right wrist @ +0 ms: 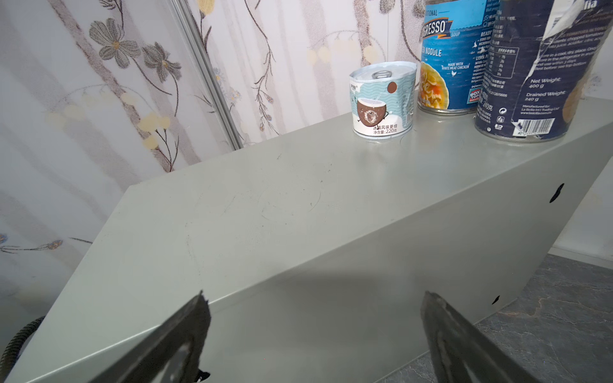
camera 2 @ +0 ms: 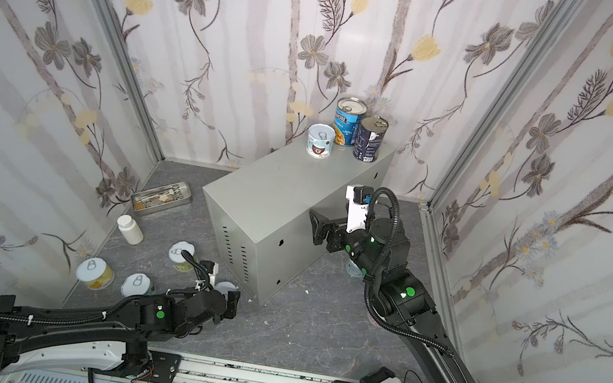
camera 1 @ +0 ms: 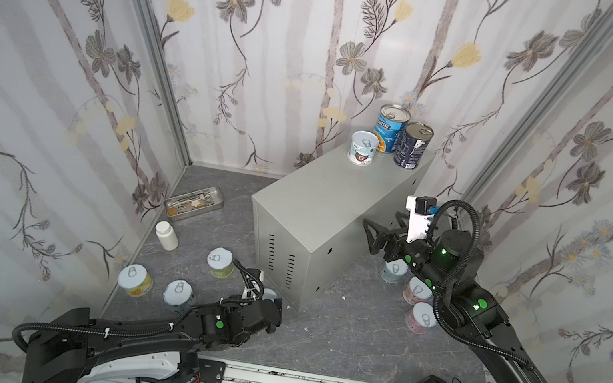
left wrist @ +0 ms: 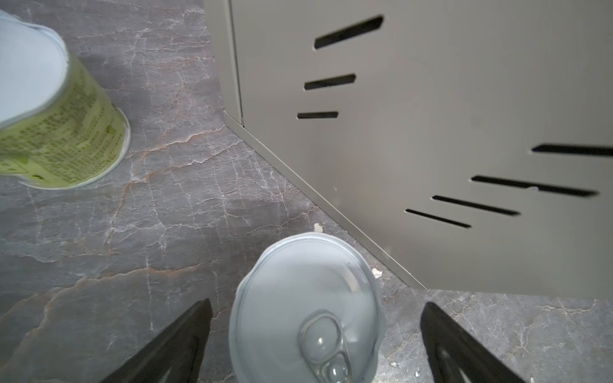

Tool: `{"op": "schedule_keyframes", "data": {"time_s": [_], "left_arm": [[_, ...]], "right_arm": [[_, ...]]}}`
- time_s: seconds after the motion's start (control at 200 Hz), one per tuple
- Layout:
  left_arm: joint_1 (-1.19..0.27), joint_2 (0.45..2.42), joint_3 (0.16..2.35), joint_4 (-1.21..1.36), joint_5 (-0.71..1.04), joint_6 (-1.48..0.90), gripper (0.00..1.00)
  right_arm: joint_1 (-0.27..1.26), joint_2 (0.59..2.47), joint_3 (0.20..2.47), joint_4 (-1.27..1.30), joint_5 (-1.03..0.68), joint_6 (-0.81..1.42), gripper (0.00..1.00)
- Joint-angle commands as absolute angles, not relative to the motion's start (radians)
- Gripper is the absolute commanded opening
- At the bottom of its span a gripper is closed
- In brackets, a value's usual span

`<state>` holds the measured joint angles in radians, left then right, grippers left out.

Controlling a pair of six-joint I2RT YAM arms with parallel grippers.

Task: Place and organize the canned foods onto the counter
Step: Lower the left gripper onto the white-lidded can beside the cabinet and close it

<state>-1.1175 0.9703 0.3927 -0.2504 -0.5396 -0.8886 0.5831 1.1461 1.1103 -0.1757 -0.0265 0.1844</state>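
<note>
The left end effector [left wrist: 313, 305] is open. Its fingers stand one on each side of a short can [left wrist: 298, 275] with a pale pull-tab lid. In the left wrist view a gap shows between each finger and the lid, so nothing is gripped. This short can stands upright on the dark marbled floor [camera 1: 334, 340], just beside the vented end of the worktop [camera 1: 318, 211], a light-grey metal box.

The right end effector [camera 1: 384, 226] is open and empty. It hovers beside the long side of the worktop, near the top edge, with its fingers pointing toward the box.

Three cans stand upright at the far end of the worktop:
- a coconut-label can [camera 1: 363, 149], short, nearest the middle of the top;
- a blue soup tin [camera 1: 390, 130], tall, just behind it;
- a dark navy tin [camera 1: 413, 147], tall, just beside the blue soup tin.

Three short cans stand upright on the floor to the left of the box: a green-label can [camera 1: 220, 263], a yellow-label can [camera 1: 134, 279] and a third can [camera 1: 178, 293] near the left arm.

A row of three cans [camera 1: 421, 319] stands on the floor at the right side of the box, partly hidden under the right arm.

A metal tray [camera 1: 193, 201] and a white bottle [camera 1: 167, 235] lie near the left wall, apart from the cans.
</note>
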Motion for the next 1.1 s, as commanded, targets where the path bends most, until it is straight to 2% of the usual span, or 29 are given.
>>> {"op": "schedule_keyframes", "data": {"time_s": [0.0, 1.094], "left_arm": [[-1.118, 1.002, 0.394, -0.202, -0.543, -0.866, 1.0], [-1.061, 1.255, 0.293, 0.077, -0.458, -0.843, 0.98]], "right_arm": [[0.584, 1.135, 1.102, -0.132, -0.016, 0.169, 1.0], [0.584, 1.129, 1.08, -0.123, -0.018, 0.172, 1.0]]}}
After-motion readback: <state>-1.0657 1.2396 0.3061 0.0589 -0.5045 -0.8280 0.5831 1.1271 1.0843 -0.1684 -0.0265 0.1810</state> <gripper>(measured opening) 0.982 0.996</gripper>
